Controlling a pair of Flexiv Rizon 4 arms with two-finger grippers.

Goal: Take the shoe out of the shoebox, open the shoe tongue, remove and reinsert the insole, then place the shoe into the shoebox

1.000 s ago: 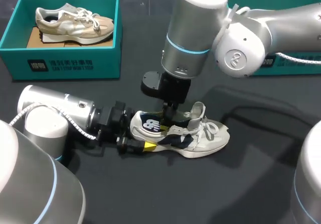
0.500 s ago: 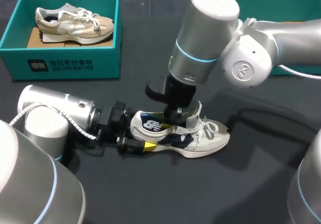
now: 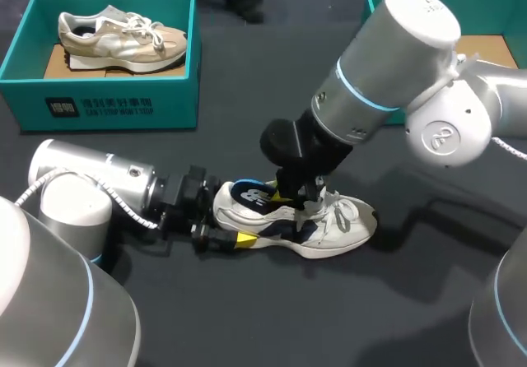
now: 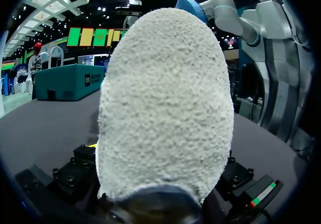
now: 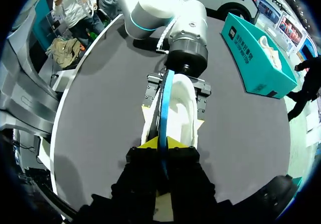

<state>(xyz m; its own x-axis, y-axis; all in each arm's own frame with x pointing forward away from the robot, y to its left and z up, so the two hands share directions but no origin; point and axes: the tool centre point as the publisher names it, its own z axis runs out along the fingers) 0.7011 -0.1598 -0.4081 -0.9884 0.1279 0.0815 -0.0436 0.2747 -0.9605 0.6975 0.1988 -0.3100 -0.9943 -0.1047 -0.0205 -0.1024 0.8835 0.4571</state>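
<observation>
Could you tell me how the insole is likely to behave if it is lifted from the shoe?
Probably floppy: the insole looks a thin sheet, seen edge-on in the right gripper. Likely light, so a pinch should hold. The shoe should stay put, since the left gripper holds its heel.

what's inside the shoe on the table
A dark blue insole, pinched on edge by the right gripper. Its front end is hidden under that gripper.
</observation>
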